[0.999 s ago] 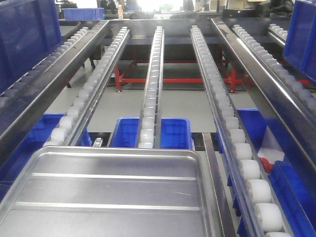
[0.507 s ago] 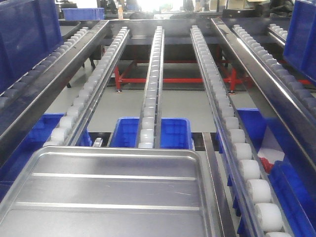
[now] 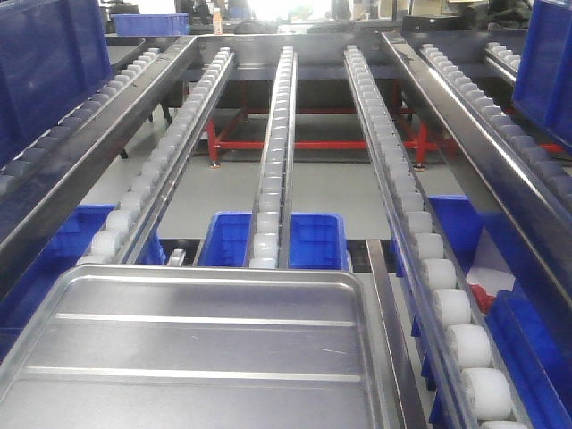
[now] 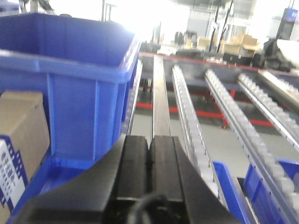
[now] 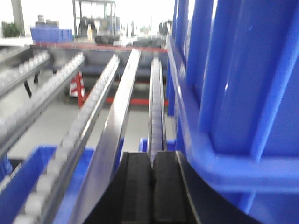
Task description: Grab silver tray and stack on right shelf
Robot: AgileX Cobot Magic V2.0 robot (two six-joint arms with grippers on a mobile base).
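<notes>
The silver tray (image 3: 197,349) lies at the near edge of the counter, towards its near-left corner. This counter is the roller rack I take for the right shelf (image 3: 277,134). The tray covers the near ends of the left and centre roller lanes, and the right-hand lane stays bare. Its two ribs run left to right, so I read its long axis as lying across the lanes, not along them. The tray's near side runs off the bottom of the front view.

Neither wrist camera shows the tray. The left gripper (image 4: 148,168) has its pads pressed together on nothing, just beside a tall blue bin (image 4: 79,84) on its left. The right gripper (image 5: 152,186) is likewise closed and empty, with another blue bin (image 5: 233,93) close on its right. Both point up the lanes towards the far edge.

I judge the tray sits between the two arms, inboard of each and probably below both cameras' view. As it sits left of centre, the left arm looks the nearer one, though I can't confirm that. Both grippers would have to spread before they could take the rim.

Against the frames from a second and half a second ago, nothing has shifted: the tray holds the same spot and the same heading.
</notes>
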